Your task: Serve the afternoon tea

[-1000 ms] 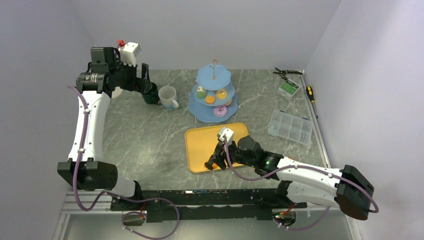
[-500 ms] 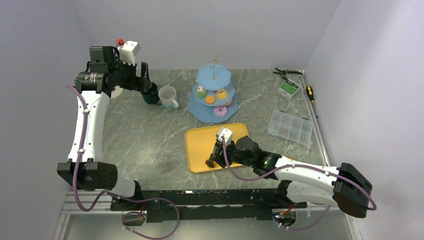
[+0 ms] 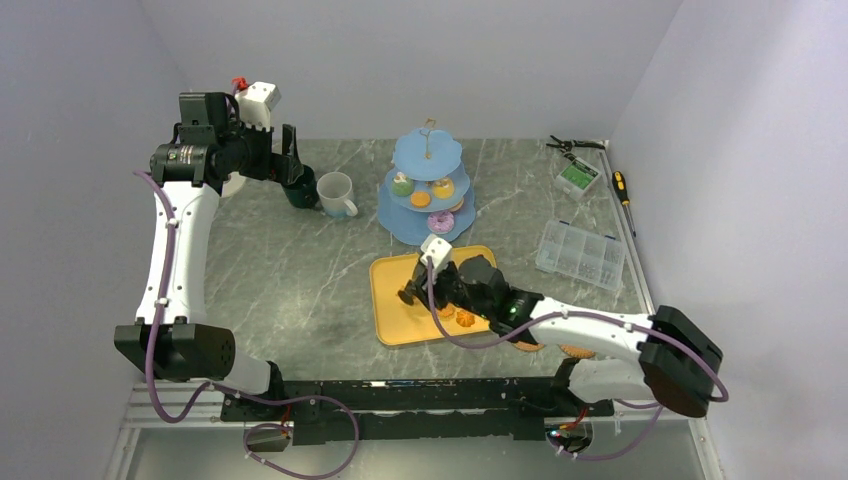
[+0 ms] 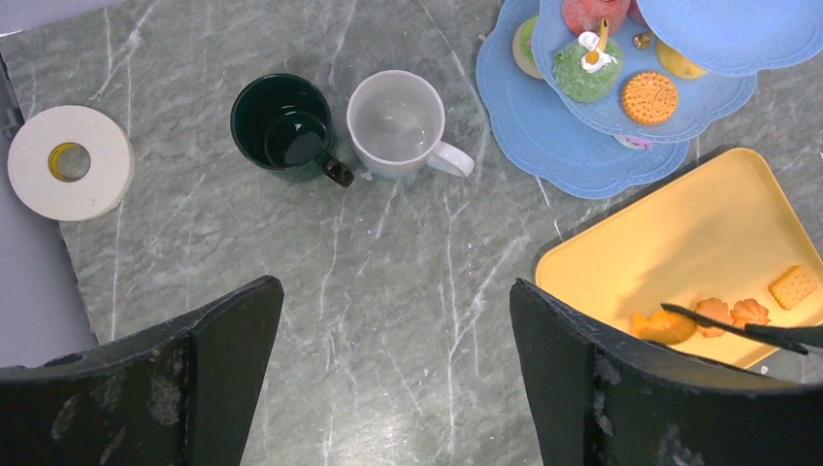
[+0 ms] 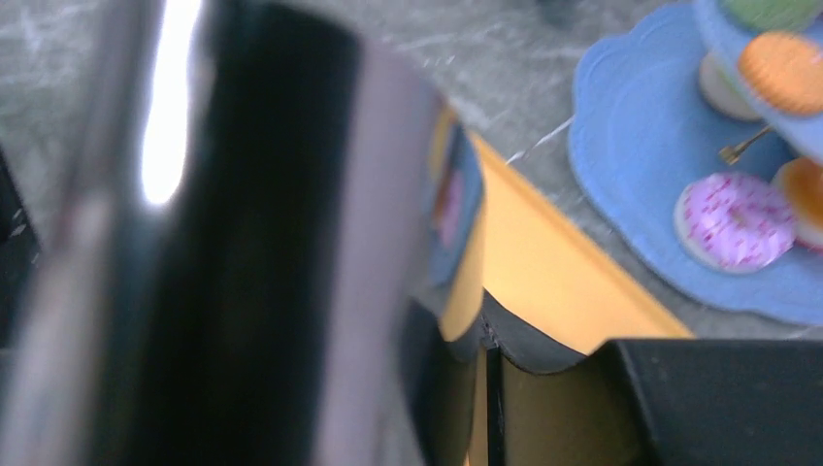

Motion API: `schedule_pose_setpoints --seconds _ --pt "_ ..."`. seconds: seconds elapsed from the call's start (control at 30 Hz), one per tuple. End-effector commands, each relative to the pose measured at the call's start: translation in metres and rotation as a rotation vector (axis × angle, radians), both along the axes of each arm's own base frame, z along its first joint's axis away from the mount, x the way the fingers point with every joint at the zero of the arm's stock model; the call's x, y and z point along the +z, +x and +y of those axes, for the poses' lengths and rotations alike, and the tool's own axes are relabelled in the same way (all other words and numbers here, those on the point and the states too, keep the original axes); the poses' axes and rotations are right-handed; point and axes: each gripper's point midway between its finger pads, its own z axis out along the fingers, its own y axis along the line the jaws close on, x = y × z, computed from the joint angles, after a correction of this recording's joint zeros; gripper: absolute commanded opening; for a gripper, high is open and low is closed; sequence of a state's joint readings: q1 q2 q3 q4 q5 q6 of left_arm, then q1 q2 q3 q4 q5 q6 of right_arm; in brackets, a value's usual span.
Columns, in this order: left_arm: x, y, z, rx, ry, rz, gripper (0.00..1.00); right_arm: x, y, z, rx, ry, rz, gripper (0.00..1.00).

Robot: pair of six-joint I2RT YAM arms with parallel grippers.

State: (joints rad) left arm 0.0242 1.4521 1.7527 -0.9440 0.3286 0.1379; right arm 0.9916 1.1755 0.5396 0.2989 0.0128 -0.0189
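Observation:
The light-blue three-tier stand (image 3: 400, 226) (image 4: 543, 146) (image 5: 631, 146) carries a pink doughnut (image 3: 441, 222) (image 5: 735, 221), a green cupcake (image 4: 587, 73) and an orange biscuit (image 4: 648, 96). Left of it stand the white mug (image 3: 337, 193) (image 4: 396, 121) and the dark green mug (image 4: 283, 126). My left gripper (image 3: 293, 165) (image 4: 396, 320) hangs open high above the mugs, holding nothing. My right gripper (image 3: 440, 290) (image 5: 490, 379) is shut on the black tongs (image 5: 252, 243), low over the yellow tray (image 3: 395, 285). In the left wrist view the tongs' tips (image 4: 738, 328) reach an orange biscuit (image 4: 660, 327); whether they pinch it I cannot tell.
More orange biscuits (image 3: 456, 316) (image 4: 730, 313) lie on the tray's near side. A white tape roll (image 4: 70, 160) sits at the far left. A clear parts box (image 3: 580, 255), a green box (image 3: 577, 177), pliers (image 3: 575, 145) and a screwdriver (image 3: 622, 188) line the right edge.
My right arm has swung the tongs away from me, from the tray's near edge to over its middle, uncovering biscuits, and its jaws have narrowed. The left arm has stayed still.

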Motion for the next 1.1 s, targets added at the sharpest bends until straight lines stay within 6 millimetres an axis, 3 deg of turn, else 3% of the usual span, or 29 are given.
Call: schedule_pose_setpoints --seconds 0.0,0.2,0.47,0.8,1.07 --pt "0.016 0.002 -0.001 -0.011 -0.003 -0.055 0.93 0.075 0.052 0.023 -0.073 0.166 -0.203 0.32" --pt "0.016 0.002 -0.001 -0.012 -0.005 -0.055 0.93 0.074 0.108 0.039 -0.178 0.187 -0.280 0.32" --pt "0.007 0.006 0.003 -0.006 0.019 -0.040 0.93 0.058 0.159 0.043 -0.373 0.184 -0.380 0.31" --pt "0.003 0.007 0.003 -0.010 0.020 -0.026 0.93 0.057 0.176 0.047 -0.465 0.227 -0.451 0.33" --pt "0.001 0.008 0.003 -0.011 0.019 -0.019 0.93 0.027 0.196 0.057 -0.516 0.194 -0.447 0.43"
